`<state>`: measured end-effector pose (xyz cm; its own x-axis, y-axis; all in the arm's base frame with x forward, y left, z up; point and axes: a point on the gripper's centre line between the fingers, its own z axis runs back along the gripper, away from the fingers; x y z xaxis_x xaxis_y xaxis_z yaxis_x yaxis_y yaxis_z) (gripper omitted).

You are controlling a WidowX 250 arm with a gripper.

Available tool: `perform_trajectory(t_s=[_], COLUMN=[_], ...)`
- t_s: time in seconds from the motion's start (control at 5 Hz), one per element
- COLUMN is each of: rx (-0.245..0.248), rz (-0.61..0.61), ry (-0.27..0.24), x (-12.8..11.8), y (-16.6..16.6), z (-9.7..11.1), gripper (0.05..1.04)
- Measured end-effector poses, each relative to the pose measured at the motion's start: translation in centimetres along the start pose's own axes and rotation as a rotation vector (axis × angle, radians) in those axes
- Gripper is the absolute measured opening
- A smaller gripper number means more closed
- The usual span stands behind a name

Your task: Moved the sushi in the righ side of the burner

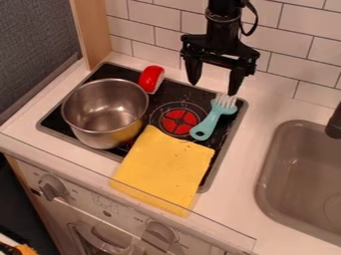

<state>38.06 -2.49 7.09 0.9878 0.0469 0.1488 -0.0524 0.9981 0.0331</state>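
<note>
So in the camera view we've got a toy kitchen: pale counter, black stovetop set into it, white tiled wall behind, and a grey sink over on the right. Knobs line the oven front below.

Our arm comes in from the top edge, and the gripper hangs down over the back right part of the stovetop. Its fingers are spread wide, pointing down, one above the brush in our view.

The sushi, red on top, lies at the stovetop's back edge, right beside the pot; can't tell if they touch. The pot takes up the left side. The brush lies right of the red burner, so that side's partly taken, bristles toward the back. We've also got a yellow cloth draped across the front, stovetop to counter.
</note>
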Motion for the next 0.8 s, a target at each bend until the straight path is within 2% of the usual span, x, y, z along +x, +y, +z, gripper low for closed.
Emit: perform_trajectory(t_s=[0.2,0.4,0.6,0.8], rx=[0.006,0.031,0.035,0.012], rz=[-0.001,0.062,0.149,0.151], ry=[0.043,0.051,0.059,0.094], x=[-0.5,0.7,1.8,2.4], y=[0.0,3.1,7.8,9.2], z=[-1.6,-2.4,-3.7,-5.8], gripper=[1.003,1.003,1.003,1.001])
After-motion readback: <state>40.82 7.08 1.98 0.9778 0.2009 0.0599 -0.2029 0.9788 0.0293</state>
